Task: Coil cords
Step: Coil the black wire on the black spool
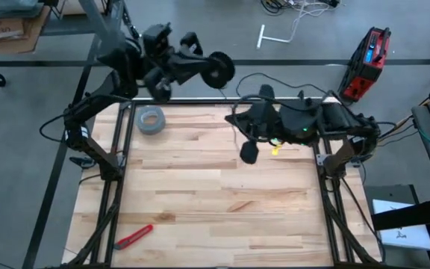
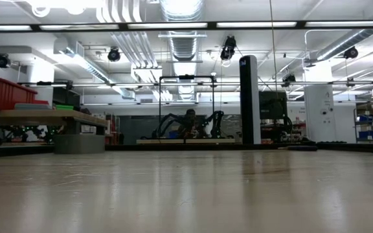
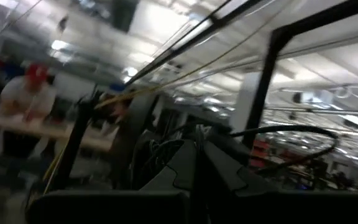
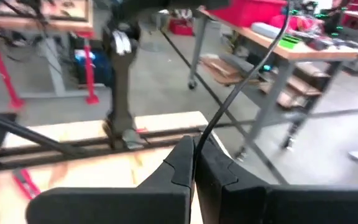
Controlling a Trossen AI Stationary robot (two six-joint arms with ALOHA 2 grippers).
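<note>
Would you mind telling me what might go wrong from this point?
The thin black cord is only pinched between the right gripper's shut fingers, so it might slip out. It loops past the wooden table's far edge near the raised left gripper, so it might snag.

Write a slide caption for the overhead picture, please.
Two robot arms raised at the far edge of a wooden table, tape roll and red cutter lying below.

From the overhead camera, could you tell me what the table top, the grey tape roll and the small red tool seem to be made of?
The table top looks like pale butcher-block wood: joined strips with visible grain and a faint sheen. The grey tape roll is probably cloth or duct tape, matte and wound in a ring. The small red tool appears to be plastic with a dark part at one end, though it is too small to be sure.
</note>
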